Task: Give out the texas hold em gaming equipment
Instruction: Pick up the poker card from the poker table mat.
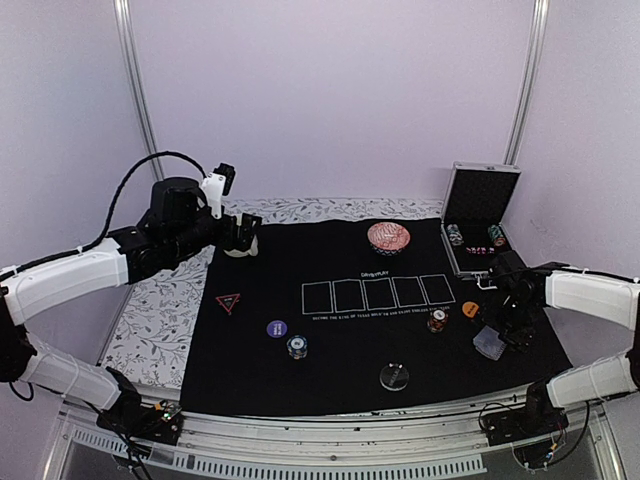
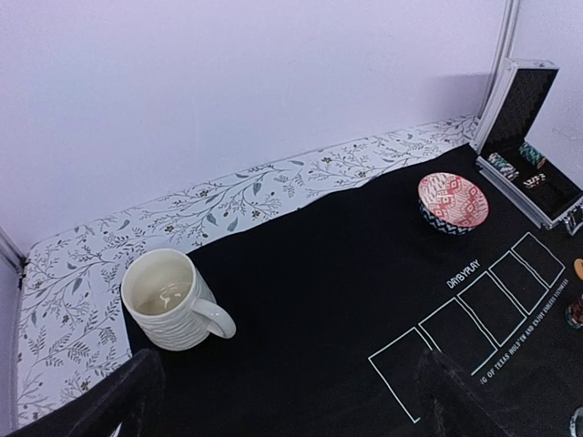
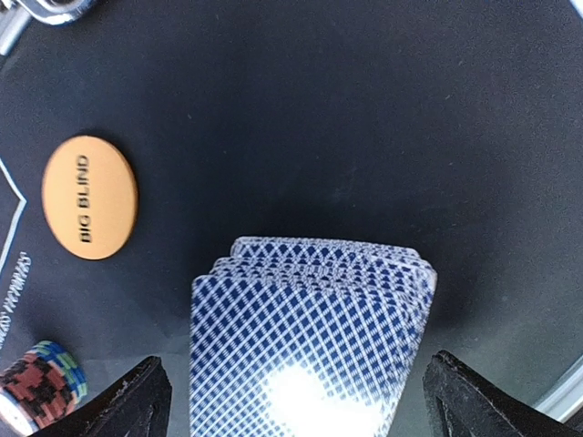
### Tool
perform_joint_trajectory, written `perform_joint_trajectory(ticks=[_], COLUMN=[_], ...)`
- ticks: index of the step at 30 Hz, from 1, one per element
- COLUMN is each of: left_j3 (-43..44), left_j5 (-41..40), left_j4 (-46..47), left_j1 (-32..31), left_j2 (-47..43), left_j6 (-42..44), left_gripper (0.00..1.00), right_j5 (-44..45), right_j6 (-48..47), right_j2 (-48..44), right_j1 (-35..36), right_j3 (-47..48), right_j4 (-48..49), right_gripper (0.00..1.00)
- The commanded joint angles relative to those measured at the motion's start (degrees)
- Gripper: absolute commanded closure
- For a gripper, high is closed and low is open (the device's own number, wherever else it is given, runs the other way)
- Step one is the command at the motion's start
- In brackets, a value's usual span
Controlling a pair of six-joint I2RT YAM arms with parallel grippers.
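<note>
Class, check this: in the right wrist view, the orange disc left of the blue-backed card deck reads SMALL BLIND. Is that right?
No. The orange disc reads BIG BLIND, not SMALL BLIND; the right wrist view shows the lettering. It does lie left of the blue-backed card deck there.

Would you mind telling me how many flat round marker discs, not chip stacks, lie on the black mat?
3. The purple disc lies left of centre, the orange disc right of the printed card boxes, the clear disc near the front edge. None appears hidden.
</note>
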Motion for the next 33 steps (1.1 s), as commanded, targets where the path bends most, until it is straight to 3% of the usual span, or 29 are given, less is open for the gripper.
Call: perform_joint_trajectory(ticks=[1,9,22,33], left_j3=[-0.7,-0.7,-0.7,-0.7], left_j5=[0.3,1.0,0.8,0.7], left_j4=[1.4,1.4,1.2,1.2], left_j1=[0.5,0.5,0.5,0.5], left_j2=[0.1,0.7,0.4,0.1], left_j6=[0.2,0.2,0.9,1.4], left_gripper=[0.02,0.02,0.02,0.02], right_j5=[-1.5,-1.3,-1.7,-1.5], right_j6=[-1.0,-1.0,-3.9,-5.1], right_j2=[2.1,5.0,4.5,1.6], right_j1=[-0.1,-0.1,-0.1,-0.1], right_j3=[-2.0,-3.1,-3.0,-1.9], right_j4=[3.4,4.2,6.0,4.3], right_gripper=[0.01,0.01,0.29,0.40])
